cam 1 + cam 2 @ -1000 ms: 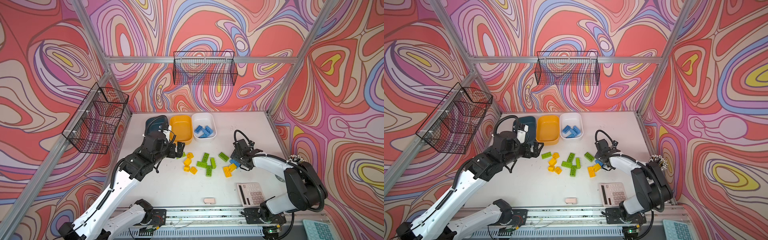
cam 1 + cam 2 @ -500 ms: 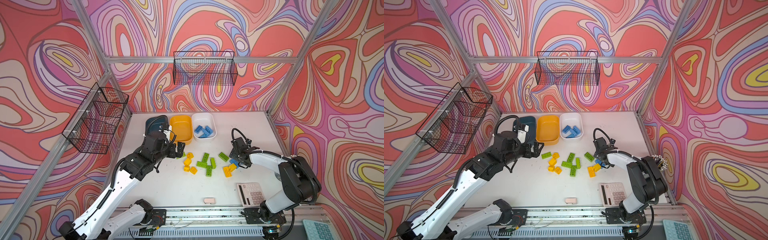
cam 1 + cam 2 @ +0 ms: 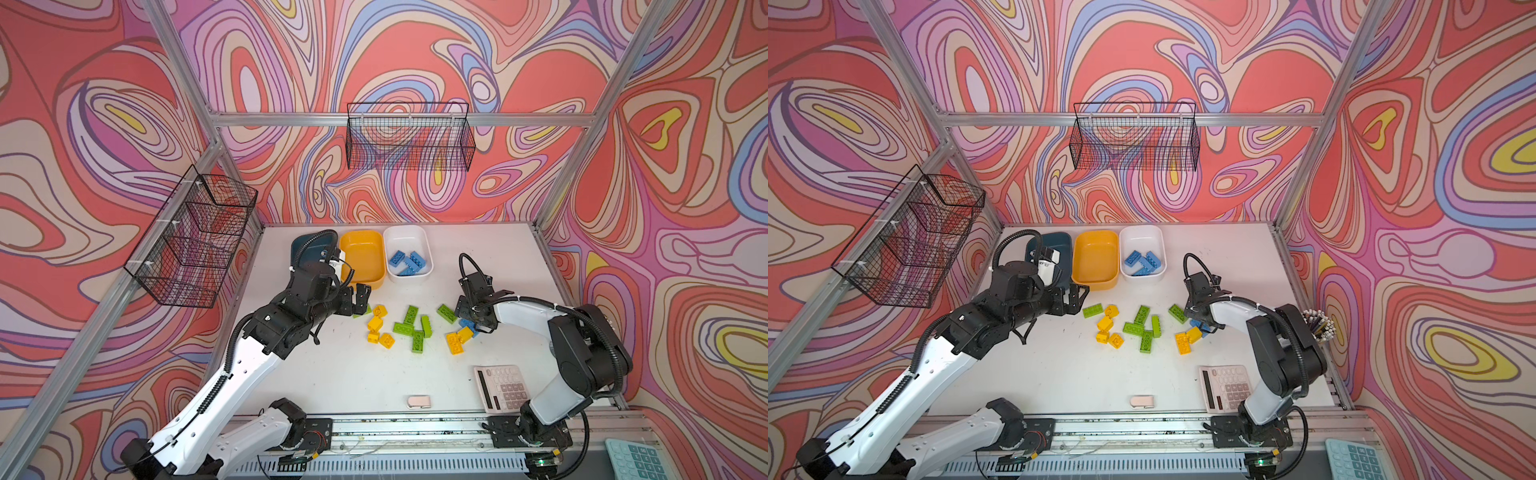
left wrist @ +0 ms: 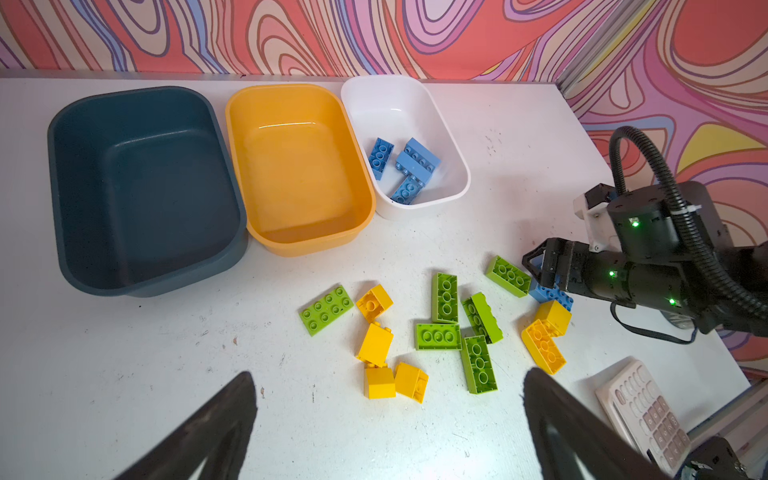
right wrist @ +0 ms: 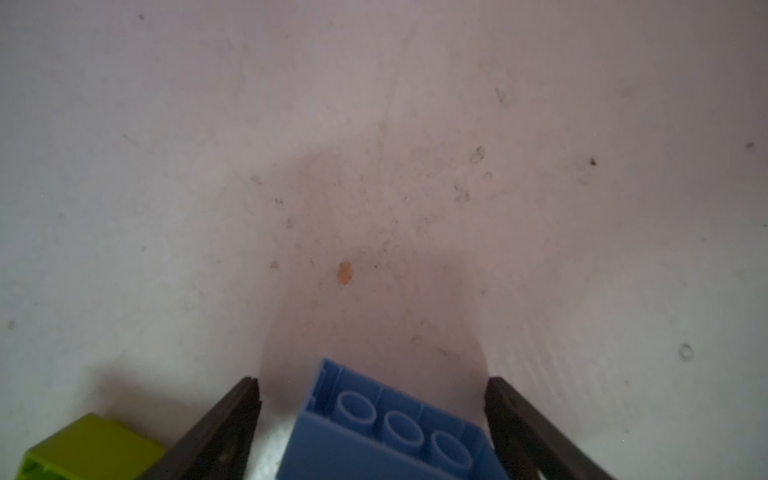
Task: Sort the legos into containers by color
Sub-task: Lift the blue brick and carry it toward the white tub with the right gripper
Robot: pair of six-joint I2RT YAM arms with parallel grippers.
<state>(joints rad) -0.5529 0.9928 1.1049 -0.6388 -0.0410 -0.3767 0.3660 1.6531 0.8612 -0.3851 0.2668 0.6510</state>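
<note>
Straddling one blue lego [image 5: 386, 424] — right end effector [image 5: 372, 380] spread wide.

The right pincer [image 3: 473, 319] covers most of a blue brick [image 3: 466, 324]; the left arm [image 3: 286, 320] hides part of the teal tub [image 3: 311, 248].

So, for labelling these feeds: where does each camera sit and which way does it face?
Top views: high in front, looking down over the table to the back wall; both arms show.
Left wrist: faces the containers and loose legos; own fingers, right gripper show.
Right wrist: low over the table; own fingers flank a blue lego.
Shared: both wrist views show that lego.
</note>
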